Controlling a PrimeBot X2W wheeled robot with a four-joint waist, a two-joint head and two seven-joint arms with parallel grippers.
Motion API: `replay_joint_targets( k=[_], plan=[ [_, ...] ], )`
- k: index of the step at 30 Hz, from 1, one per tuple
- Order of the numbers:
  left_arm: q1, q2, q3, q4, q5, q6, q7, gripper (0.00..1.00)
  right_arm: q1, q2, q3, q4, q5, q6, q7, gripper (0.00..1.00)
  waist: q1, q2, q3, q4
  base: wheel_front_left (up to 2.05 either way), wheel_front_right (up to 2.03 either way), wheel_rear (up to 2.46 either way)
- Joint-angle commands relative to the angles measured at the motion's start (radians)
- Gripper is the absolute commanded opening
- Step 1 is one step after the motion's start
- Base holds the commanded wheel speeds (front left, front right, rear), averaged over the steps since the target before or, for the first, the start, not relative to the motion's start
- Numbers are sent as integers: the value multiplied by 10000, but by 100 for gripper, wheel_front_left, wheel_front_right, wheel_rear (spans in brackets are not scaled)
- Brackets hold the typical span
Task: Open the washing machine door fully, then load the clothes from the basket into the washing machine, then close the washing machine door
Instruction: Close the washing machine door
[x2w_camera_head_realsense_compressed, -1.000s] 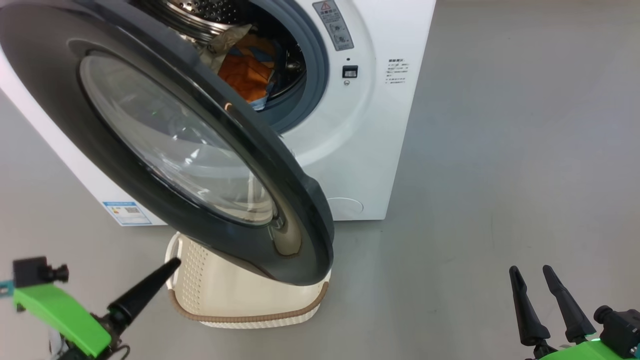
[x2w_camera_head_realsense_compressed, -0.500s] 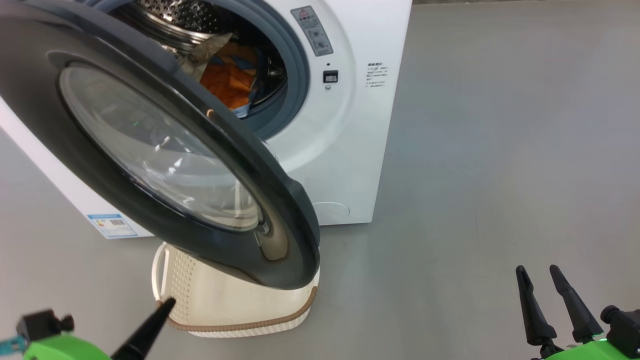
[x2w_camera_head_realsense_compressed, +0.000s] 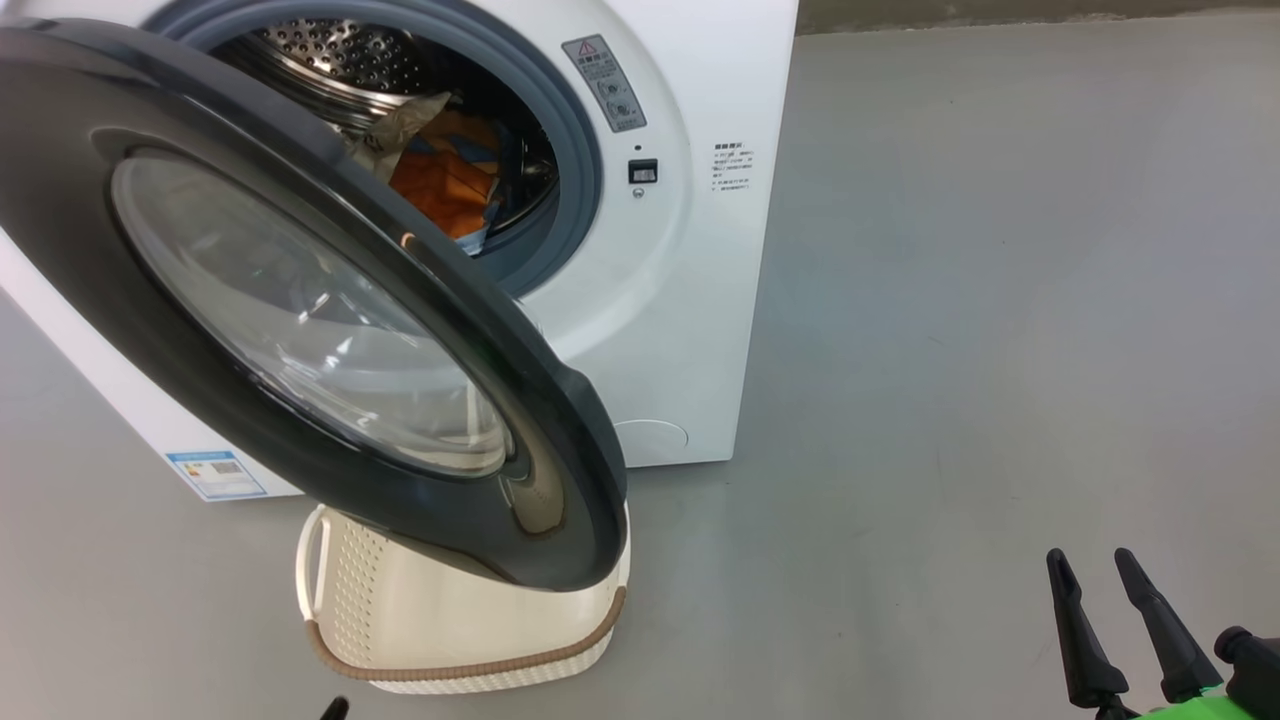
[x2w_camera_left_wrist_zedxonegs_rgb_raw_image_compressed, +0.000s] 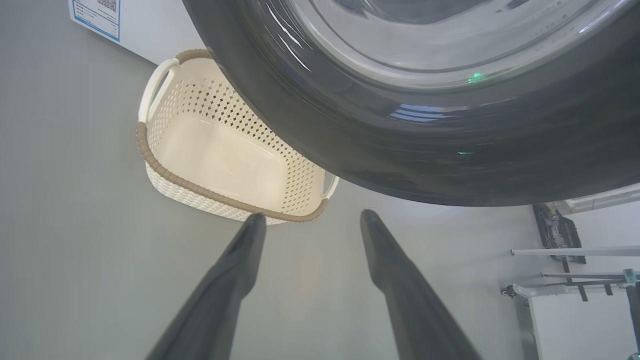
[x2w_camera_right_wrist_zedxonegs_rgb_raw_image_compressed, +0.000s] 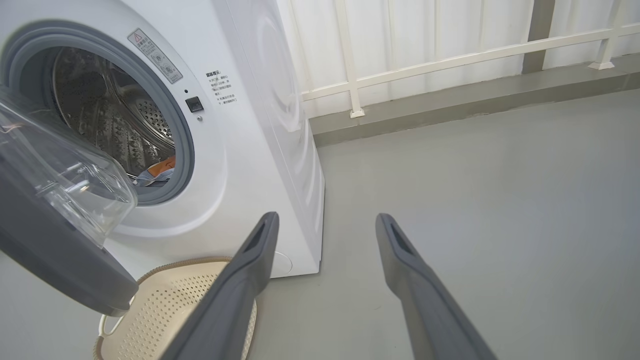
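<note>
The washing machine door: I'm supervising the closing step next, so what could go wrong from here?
1. The clothes lie close to the rubber ring, so the closing washing machine door might pinch fabric.
2. The door hangs over the basket. Whether it clears the rim is unclear, so swinging it may nudge the basket.
3. The left gripper, open, would push a glossy curved surface and might slip.

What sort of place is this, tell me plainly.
Likely a test space staged as a laundry corner: washing machine on bare grey floor, basket before it, white railing behind.
</note>
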Motion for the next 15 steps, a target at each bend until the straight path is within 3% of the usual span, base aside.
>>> replay_joint_targets(
  k=[1,8,15],
  plan=[
    [-564,413,195,38,136,-27,-350,100,-79,-221,203,-197,60,16,-49,100,0,0,4,10,0,0,0],
    [-1046,326,-313,1121,990,-27,-1181,100,-146,-219,142,-183,31,16,-49,100,0,0,9,55,0,0,0],
    [-837,-645,1925,1115,3642,-27,-1198,100,-204,-194,66,-187,17,16,-49,100,0,0,46,58,0,0,0]
  ],
)
